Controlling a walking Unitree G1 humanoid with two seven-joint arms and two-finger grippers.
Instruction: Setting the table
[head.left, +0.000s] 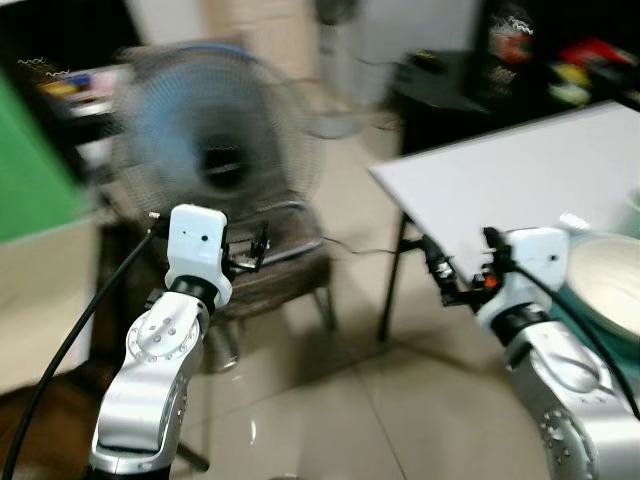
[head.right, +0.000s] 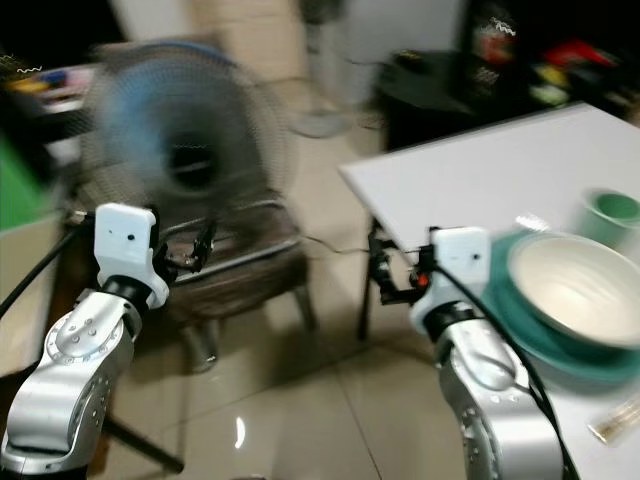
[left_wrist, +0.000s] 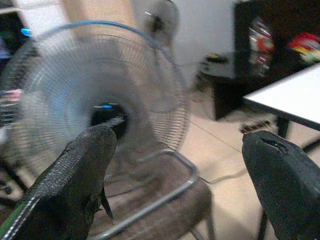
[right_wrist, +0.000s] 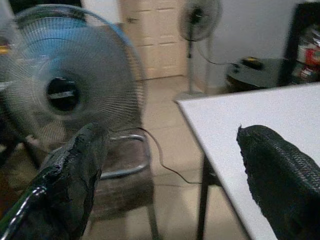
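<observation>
Right eye view: a cream bowl (head.right: 570, 280) on a teal plate (head.right: 520, 318) sits on the surface (head.right: 470, 180); both grippers' fingers (left_wrist: 75, 185) (right_wrist: 272, 170) hang released, empty, short of it.

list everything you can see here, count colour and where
table: 1, white top on dark legs, ahead to the robot's right
bowl: 1, cream inside, sitting on the teal plate
plate: 1, teal, near edge of the table
cup: 1, green, on the table beyond the bowl
chopsticks: look like a pale pair, blurred, on the table near the plate
large fan: 1, grey cage with blue rim, standing on the chair
chair: 1, brown seat, metal frame, left of the table
standing fan: 1, grey, far back by the door
door: 1, beige, back wall
dark shelves: with blurred colourful items, behind the table
left gripper: black fingers open, raised toward the large fan
right gripper: black fingers open, by the table's corner
</observation>
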